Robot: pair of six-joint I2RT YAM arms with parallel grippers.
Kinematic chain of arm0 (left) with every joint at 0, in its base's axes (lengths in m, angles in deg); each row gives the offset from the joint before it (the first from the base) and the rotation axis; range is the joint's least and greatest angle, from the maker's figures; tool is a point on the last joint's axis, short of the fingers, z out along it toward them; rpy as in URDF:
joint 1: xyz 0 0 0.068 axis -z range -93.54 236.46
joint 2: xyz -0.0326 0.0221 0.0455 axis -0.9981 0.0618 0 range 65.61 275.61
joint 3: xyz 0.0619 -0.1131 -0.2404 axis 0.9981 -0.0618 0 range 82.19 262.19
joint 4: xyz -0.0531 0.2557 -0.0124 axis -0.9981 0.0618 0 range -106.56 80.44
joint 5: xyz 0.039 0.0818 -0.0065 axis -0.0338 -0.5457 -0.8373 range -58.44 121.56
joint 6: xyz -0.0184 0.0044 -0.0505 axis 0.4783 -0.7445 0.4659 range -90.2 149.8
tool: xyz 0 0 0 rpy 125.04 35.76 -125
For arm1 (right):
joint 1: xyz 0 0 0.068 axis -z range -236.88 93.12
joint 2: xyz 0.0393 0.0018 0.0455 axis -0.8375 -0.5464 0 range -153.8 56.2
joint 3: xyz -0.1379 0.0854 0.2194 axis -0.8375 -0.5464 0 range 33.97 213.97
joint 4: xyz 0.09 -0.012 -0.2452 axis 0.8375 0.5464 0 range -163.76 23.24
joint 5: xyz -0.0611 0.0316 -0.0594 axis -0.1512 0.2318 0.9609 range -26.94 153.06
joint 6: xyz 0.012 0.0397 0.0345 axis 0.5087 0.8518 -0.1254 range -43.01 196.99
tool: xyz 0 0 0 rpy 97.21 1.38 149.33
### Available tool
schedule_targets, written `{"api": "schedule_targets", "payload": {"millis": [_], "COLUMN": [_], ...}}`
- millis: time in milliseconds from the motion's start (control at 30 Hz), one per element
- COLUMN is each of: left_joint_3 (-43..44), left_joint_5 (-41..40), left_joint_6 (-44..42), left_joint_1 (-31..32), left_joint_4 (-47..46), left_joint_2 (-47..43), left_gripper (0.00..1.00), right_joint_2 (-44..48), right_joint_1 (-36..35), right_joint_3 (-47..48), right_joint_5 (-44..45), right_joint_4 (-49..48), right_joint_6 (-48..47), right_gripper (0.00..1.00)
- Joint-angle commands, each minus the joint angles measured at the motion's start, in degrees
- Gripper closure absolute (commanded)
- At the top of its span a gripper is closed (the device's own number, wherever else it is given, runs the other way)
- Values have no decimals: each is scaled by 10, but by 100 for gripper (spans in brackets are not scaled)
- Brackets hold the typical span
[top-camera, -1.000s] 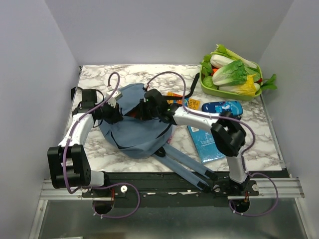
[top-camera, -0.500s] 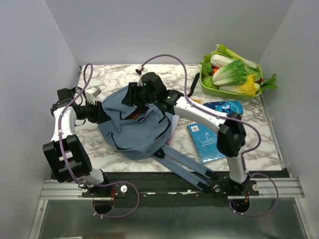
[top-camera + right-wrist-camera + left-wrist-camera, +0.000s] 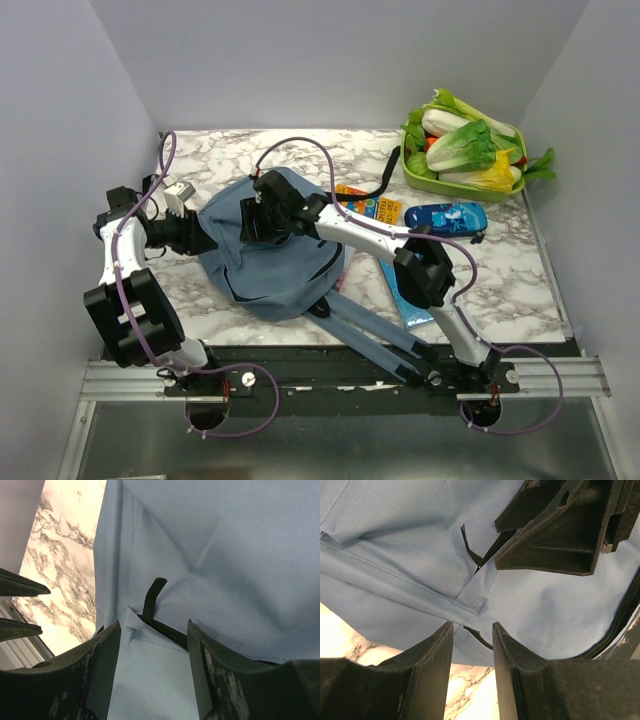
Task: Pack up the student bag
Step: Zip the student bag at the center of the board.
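The student bag (image 3: pixel 275 262) lies flat in the middle of the table, dusty blue, with its straps (image 3: pixel 375 335) trailing toward the near edge. My left gripper (image 3: pixel 200 238) is at the bag's left edge, open, with blue fabric and marble showing between its fingers (image 3: pixel 430 670). My right gripper (image 3: pixel 255 222) hovers over the bag's upper left, open and holding nothing. In the right wrist view the right gripper (image 3: pixel 154 625) stands over blue fabric, with a black zipper pull (image 3: pixel 152 597) just ahead. In the left wrist view the left gripper (image 3: pixel 473 625) faces the bag (image 3: pixel 410 555), with the right gripper (image 3: pixel 560 525) above it.
A green tray (image 3: pixel 412 178) of leafy vegetables stands at the back right. A blue pencil case (image 3: pixel 447 215), an orange packet (image 3: pixel 365 205) and a blue book (image 3: pixel 410 290) lie right of the bag. A black strap (image 3: pixel 385 180) curls behind it.
Both grippers have opened and let go of the bag. The left gripper drew back to the bag's left edge; the right one slid left over it. The bag's gap no longer shows.
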Motion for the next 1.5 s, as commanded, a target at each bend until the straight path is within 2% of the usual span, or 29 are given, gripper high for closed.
{"api": "schedule_targets", "payload": {"millis": [0, 200, 667, 967, 1067, 1167, 1200, 1333, 1467], "left_joint_3": [-5, -12, -27, -27, -27, -28, -28, -30, -36], "left_joint_5": [33, 28, 22, 20, 17, 18, 19, 23, 27], "left_joint_6": [-22, -29, -38, -45, -45, -47, -46, -52, -52], "left_joint_1": [-5, -5, -5, -5, -5, -5, -5, 0, 34], "left_joint_4": [2, 3, -7, -5, -6, -8, -6, -8, -21], "left_joint_2": [-11, -13, -7, -4, -3, -2, -1, 8, 18], "left_gripper": [55, 55, 55, 56, 56, 56, 56, 55, 55], "right_joint_2": [-20, -41, -87, -128, -128, -120, -117, -94, -60], "right_joint_1": [-9, -12, -15, -15, -15, -15, -15, -14, -14], "right_joint_3": [29, 43, 93, 128, 123, 111, 107, 87, 68], "right_joint_5": [33, 51, 38, 24, 24, 23, 23, 16, 15], "right_joint_4": [6, -10, -20, -25, -27, -33, -36, -48, -59], "right_joint_6": [-21, -21, -20, -16, -15, -13, -14, -9, -10], "right_gripper": [38, 44, 47, 56, 61, 72, 79, 96, 99]}}
